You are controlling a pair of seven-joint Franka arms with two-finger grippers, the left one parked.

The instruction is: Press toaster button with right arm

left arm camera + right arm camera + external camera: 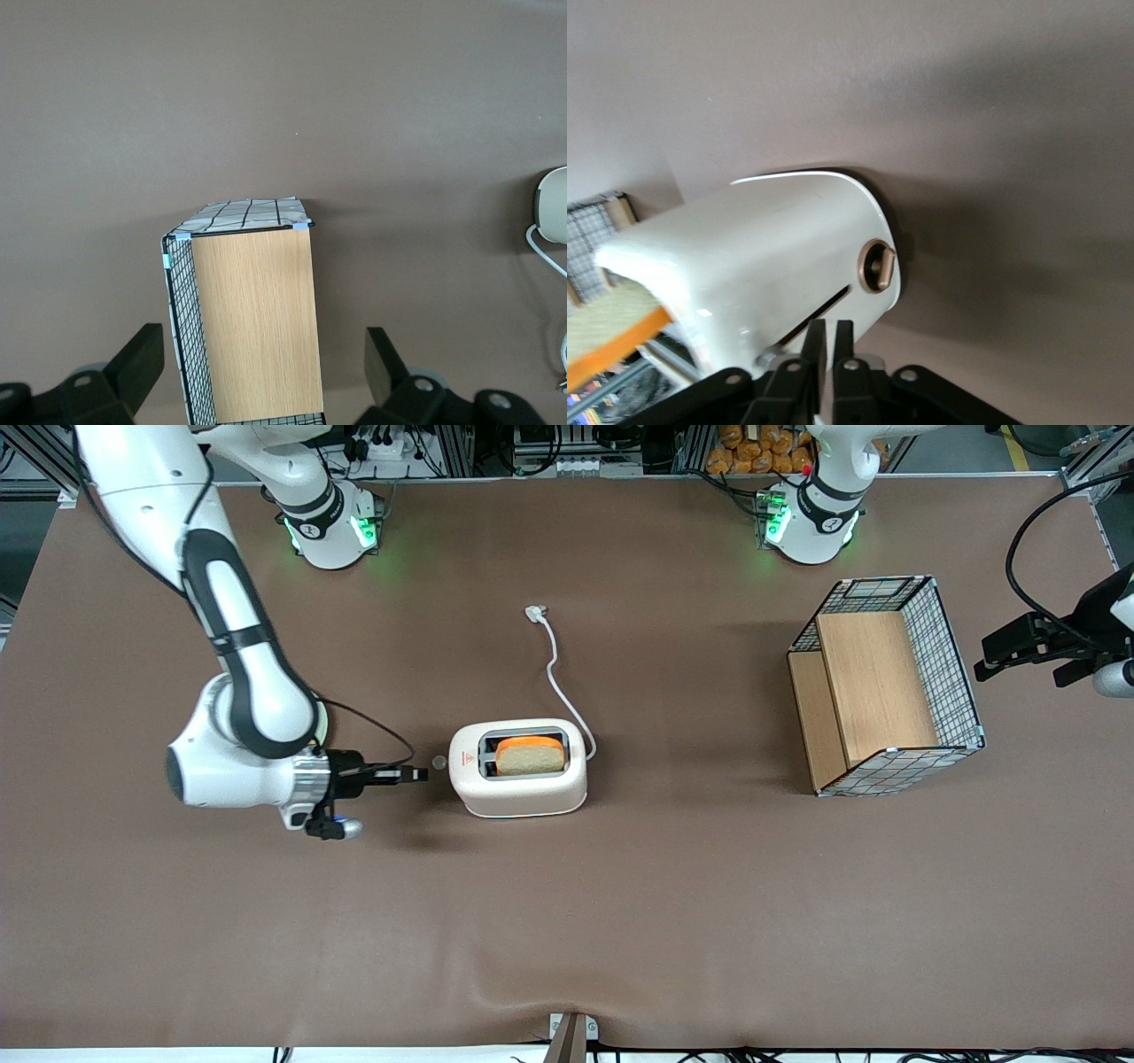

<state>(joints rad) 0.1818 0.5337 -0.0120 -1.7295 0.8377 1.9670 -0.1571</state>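
Note:
The white toaster [518, 779] stands mid-table with a slice of bread [530, 755] in one slot. Its end wall shows in the right wrist view [771, 257]. The small pale-grey toaster button [438, 762] juts from the end wall that faces the working arm. The right arm [239, 691] reaches in at a slant. My gripper [422, 774] is shut and empty, its tips a short gap from the button and slightly nearer the front camera. In the right wrist view the gripper [830, 326] points at the end wall, and the button [769, 358] shows just past the fingertips, partly hidden by them.
A brown-ringed dial [877, 266] sits on the same end wall, beside a dark lever slot. The white cord [558, 677] runs from the toaster away from the front camera. A wire-mesh wooden basket [886, 686] stands toward the parked arm's end and also shows in the left wrist view [252, 319].

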